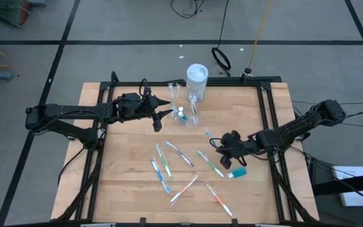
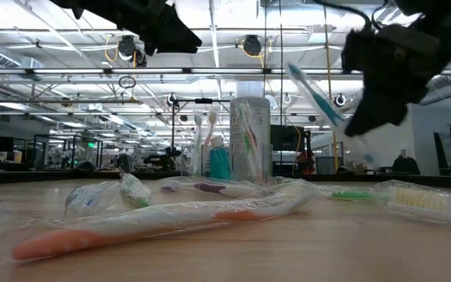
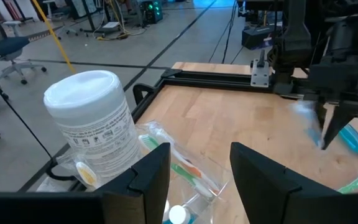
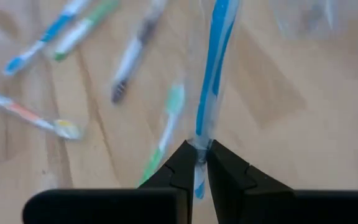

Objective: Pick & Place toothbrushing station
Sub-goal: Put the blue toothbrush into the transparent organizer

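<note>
The clear plastic holder stands on its base on the wooden table at the far middle, with toothbrushes in it, just in front of a white-capped container. My left gripper is open and empty just left of the holder; in the left wrist view its fingers stand over the holder. My right gripper is right of centre, shut on a blue toothbrush in a clear wrapper. The toothbrush also shows in the low view. My right gripper pinches the wrapped blue toothbrush near one end between its two fingertips. The brush runs on forward from the fingers, toward the table's left and far side. It is lifted clear of the table and tilted, its free end highest.
Several wrapped toothbrushes lie loose across the table's middle and near part, one orange near the front edge. A teal tube lies near my right gripper. A dark frame borders the table.
</note>
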You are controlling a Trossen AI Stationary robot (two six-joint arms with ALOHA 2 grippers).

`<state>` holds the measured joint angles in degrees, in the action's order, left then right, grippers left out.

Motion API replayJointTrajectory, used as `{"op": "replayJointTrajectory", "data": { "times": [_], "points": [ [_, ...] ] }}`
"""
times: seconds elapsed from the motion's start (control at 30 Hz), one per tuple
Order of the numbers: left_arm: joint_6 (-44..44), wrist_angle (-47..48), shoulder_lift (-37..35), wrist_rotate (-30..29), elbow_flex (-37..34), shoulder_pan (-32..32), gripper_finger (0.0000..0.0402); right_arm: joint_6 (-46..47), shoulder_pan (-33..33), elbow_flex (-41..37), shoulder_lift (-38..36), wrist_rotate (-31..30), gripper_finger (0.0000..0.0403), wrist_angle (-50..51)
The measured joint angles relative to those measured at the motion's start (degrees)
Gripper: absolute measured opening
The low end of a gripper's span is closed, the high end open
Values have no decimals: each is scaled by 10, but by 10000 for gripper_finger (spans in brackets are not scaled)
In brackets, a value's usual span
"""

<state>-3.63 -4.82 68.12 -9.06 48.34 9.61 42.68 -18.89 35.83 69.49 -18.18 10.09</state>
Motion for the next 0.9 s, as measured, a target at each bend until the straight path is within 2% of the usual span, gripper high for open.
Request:
{"op": "replayJointTrajectory", "data": {
  "times": [0.17,0.4,0.5,0.63,0.83,0.9],
  "points": [
    [14,0,2,4,0,0,172,-197,26,0,9,-31,24,-120],
    [44,-10,30,101,0,-2,172,-440,85,0,41,-28,24,-322],
    [62,-43,54,110,0,-4,172,-522,113,0,56,-27,24,-388],
    [70,-106,94,110,0,-13,172,-568,145,0,63,-21,24,-422],
    [70,-226,161,112,0,-27,172,-551,181,0,63,48,24,-411],
    [69,-256,180,111,0,-32,172,-546,186,0,64,50,25,-407]
  ]
}}
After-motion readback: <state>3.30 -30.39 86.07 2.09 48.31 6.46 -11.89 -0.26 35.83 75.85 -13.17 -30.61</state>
